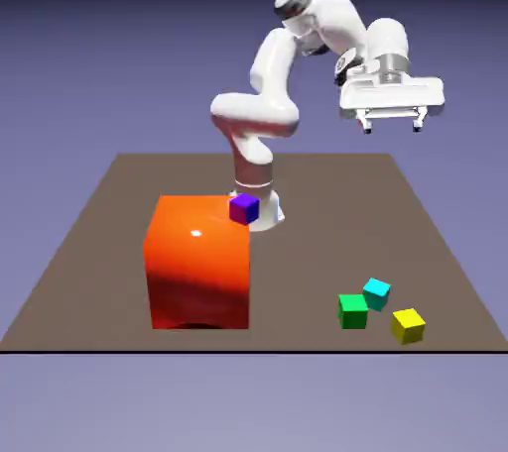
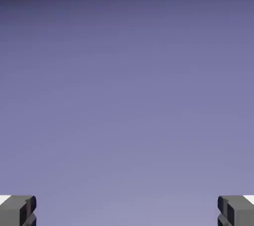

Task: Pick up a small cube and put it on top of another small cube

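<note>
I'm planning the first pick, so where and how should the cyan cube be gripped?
Probably from above, with the tool turned to match two opposite upright sides of the cyan cube. It sits turned, its top uncovered; the green cube crowds one side, so finger room there looks tight.

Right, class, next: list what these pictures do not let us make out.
- Exterior view: whether anything lies behind the big orange block; its bulk hides that.
- Exterior view: the undersides of the green cube and yellow cube; they face down.
- Hand view: most of each grey finger; the picture's edge cuts it off.
</note>
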Robot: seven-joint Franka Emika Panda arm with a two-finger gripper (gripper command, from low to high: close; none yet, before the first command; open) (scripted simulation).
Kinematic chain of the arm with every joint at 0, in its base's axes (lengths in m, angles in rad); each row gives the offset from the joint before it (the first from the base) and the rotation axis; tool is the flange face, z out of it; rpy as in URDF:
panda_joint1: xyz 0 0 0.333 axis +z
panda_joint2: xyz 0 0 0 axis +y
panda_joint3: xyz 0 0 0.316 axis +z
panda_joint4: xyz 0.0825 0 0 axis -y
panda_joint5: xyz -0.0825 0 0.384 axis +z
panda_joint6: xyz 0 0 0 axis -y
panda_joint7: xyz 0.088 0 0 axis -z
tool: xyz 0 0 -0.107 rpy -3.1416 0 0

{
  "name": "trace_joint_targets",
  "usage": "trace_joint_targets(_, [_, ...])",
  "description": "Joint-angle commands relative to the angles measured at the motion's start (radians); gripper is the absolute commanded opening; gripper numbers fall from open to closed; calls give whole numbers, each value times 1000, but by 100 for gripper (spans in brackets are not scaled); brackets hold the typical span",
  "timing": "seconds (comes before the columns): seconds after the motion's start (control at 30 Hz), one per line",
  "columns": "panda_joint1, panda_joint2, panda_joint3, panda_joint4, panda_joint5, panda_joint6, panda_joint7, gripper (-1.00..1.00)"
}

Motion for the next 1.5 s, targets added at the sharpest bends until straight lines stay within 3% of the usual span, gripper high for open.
trace_joint_targets(0.0, [-14,-13,36,7,8,-6,29,0])
trace_joint_targets(0.8, [-360,-324,906,170,200,-157,720,0])
trace_joint_targets(1.03, [-522,-394,1012,228,235,-30,723,0])
trace_joint_targets(1.07, [-522,-394,1012,228,235,-30,723,-100])
trace_joint_targets(1.23, [-377,-331,918,176,203,-144,720,-100])
trace_joint_targets(1.47, [-537,-215,783,159,26,-177,730,-100])
